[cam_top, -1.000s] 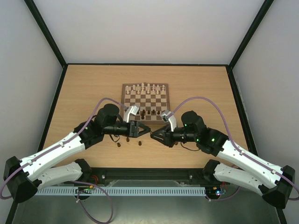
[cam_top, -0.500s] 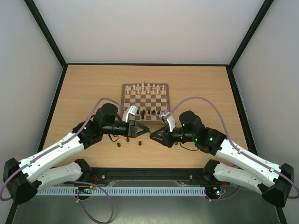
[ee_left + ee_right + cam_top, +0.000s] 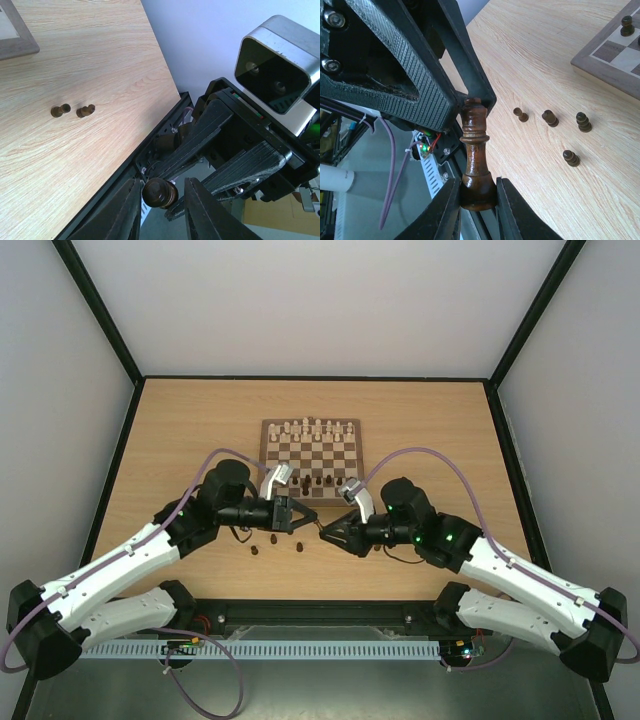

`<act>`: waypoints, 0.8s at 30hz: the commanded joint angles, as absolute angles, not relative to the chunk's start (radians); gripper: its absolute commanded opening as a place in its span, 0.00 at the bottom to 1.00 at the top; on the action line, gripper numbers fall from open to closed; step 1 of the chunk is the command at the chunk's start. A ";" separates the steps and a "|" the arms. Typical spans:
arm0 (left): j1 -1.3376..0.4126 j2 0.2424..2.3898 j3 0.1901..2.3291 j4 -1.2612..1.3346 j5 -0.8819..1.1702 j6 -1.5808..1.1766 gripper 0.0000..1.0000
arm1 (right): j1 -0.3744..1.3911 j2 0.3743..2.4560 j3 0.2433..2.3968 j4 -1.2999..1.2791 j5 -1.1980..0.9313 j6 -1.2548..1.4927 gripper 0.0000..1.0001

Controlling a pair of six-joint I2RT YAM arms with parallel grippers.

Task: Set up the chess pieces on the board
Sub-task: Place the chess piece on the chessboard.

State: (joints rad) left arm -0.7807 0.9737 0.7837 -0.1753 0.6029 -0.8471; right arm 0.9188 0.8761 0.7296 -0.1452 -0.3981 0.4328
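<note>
the right gripper (image 3: 478, 197) is clenched on the round, flared base of a tall dark chessman (image 3: 476, 145), its two smooth black fingers (image 3: 449, 206) pressed to either side of the foot; the piece is glossy turned wood, slim in the waist, ringed with a collar and capped with a small crown; it is held clear of the table; its crown reaches in between the tips of the left gripper (image 3: 162, 201), whose matt black fingers stand on either side of the head; i cannot tell whether they pinch it or only flank it; the left gripper's body behind them is ribbed black plastic.

from above, the two grippers meet tip to tip above the table (image 3: 180, 440), a pale wood-grain surface, on the near side of the board (image 3: 265, 445); below and beside them several loose dark pieces (image 3: 550, 118) are scattered on the bare wood, small, knobbed and squat, all upright; all are off the board, near its front edge.

the board is square, checkered in dark brown and cream inside a flat brown frame; cream chessmen (image 3: 312, 428) fill its far rows; a few dark chessmen on the board (image 3: 318, 481) stand along its near rows.
</note>
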 commanded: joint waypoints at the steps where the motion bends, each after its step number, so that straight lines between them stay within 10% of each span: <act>1: -0.772 0.971 0.781 -0.188 0.627 -0.841 0.28 | 0.928 0.881 0.720 -0.164 -0.414 0.422 0.18; 24: -0.764 0.999 0.775 -0.181 0.645 -0.833 0.22 | 0.933 0.905 0.725 -0.157 -0.413 0.419 0.18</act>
State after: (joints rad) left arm -0.7689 0.9966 0.7837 -0.1783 0.6209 -0.8368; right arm 0.9237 0.8997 0.7296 -0.1459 -0.4061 0.4297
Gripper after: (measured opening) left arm 0.249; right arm 0.187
